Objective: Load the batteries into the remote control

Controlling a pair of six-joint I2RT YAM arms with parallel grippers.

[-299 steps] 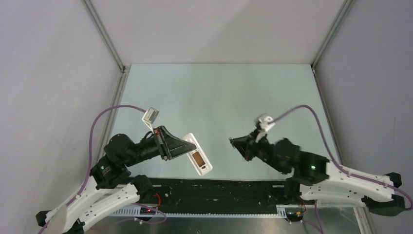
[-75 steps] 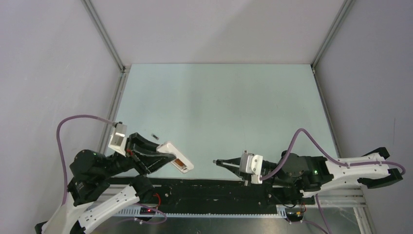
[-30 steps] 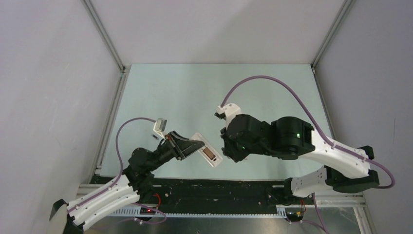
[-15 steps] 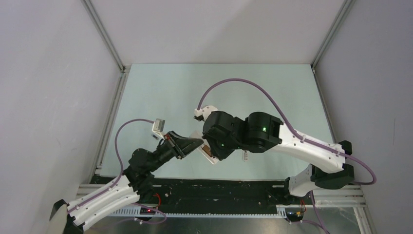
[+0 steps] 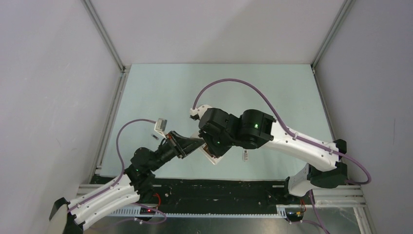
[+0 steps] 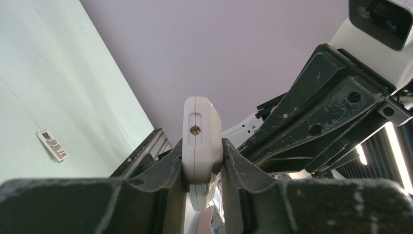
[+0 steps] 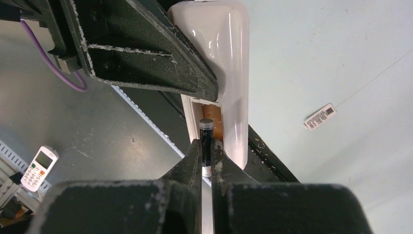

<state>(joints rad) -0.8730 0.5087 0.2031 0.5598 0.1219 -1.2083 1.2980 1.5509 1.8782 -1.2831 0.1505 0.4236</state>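
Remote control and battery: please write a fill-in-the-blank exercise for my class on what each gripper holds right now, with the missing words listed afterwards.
1. The left gripper is shut on the remote control; the right gripper is shut on a ____.
2. That cell's upper end is close by the remote's open, orange-lined ____.
3. The white barcode tag lies flat on the ____.
Missing words: battery; compartment; table.

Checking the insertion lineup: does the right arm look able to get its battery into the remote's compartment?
Probably yes. The battery, pinched in the right gripper's jaws, sits at the remote control's open compartment; the left gripper's jaws clamp farther along, clear of it.
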